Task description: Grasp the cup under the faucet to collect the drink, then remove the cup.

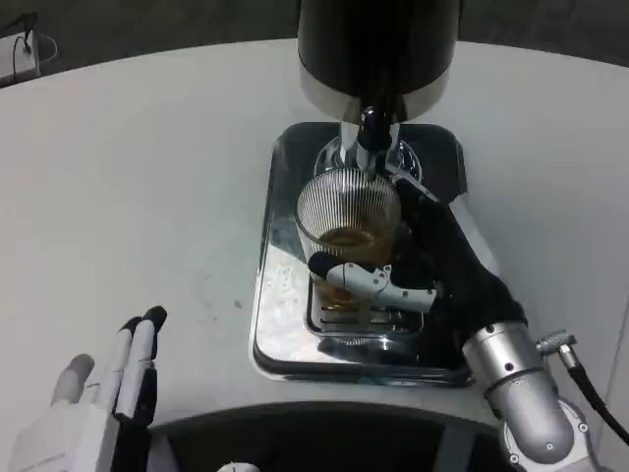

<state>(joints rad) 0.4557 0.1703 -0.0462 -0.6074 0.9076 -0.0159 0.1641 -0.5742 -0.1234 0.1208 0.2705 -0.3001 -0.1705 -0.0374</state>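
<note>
A clear ribbed cup (pixel 348 214) with amber drink in its bottom is held above the metal drip tray (pixel 280 324), right under the faucet (pixel 371 133) of the black dispenser (pixel 378 49). My right hand (pixel 423 265) wraps around the cup from the right, its thumb across the cup's front and its other fingers behind. At the lower left my left hand (pixel 103 393) lies flat above the table with its fingers stretched out and nothing in it.
The white round table (pixel 147 177) spreads to the left and behind. The tray's raised rim is below the cup. A small white object (pixel 20 54) sits at the far left edge.
</note>
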